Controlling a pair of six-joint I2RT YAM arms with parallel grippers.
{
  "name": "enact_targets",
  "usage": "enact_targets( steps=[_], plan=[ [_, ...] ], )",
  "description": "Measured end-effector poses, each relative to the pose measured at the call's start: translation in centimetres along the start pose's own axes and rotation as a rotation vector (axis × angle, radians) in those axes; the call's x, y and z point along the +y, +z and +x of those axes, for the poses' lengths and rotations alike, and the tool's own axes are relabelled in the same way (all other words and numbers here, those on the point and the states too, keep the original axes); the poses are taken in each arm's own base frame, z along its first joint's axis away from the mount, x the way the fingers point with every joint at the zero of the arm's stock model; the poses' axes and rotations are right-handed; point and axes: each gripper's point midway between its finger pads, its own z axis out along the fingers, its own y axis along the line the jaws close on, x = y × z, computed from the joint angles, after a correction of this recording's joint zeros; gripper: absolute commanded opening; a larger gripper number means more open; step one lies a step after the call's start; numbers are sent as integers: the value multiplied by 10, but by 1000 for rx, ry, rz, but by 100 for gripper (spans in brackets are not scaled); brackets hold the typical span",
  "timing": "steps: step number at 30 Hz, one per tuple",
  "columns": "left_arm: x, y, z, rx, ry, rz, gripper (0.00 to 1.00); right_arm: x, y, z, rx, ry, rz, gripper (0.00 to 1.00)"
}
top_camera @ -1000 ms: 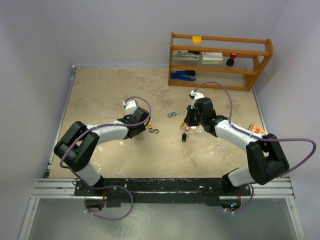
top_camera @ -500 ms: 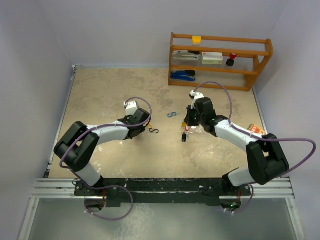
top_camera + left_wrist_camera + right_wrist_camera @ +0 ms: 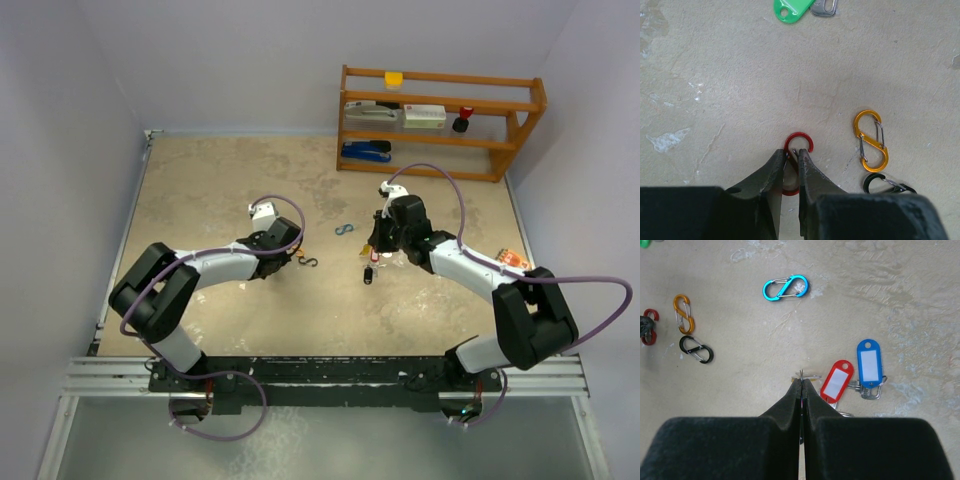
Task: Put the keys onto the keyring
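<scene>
**Beige surface, both end effectors low**

On the surface (image 3: 200, 190), my left end effector (image 3: 794, 156) is pinched narrow around the red clip (image 3: 799, 134). My right end effector (image 3: 801, 382) is clamped tight on the thin keyring (image 3: 801, 373). The red-tagged key (image 3: 837, 381) and blue-tagged key (image 3: 869, 362) lie side by side just right of it.

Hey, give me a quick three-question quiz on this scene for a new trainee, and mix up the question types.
1. Which colour is the clip between the fingers of the left end effector: A blue, B red, C orange?
2. True or false: the right end effector stands wide open.
3. Fill in: in the right wrist view, the key tag just right of the red tag is ____.
Key: 1 B; 2 false; 3 blue.
</scene>
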Motion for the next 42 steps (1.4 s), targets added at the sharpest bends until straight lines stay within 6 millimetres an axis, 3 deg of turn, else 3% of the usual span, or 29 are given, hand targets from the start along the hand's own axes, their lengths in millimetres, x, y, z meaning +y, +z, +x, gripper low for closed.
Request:
enact_targets(
  steps=[14, 19, 25, 42],
  plan=[
    [5, -6, -2, -6, 0, -2, 0, -3, 0, -1, -5, -5, 15, 0],
    [3, -18, -14, -33, -3, 24, 0, 0, -2, -3, -10, -13, 0, 0],
    [-12, -24, -30, -63, -1, 78, 0, 12, -4, -4, -16, -39, -53, 0],
    [-58, -36, -33, -40, 27, 300, 0, 71, 4, 3, 12, -230, -190, 0]
  ],
)
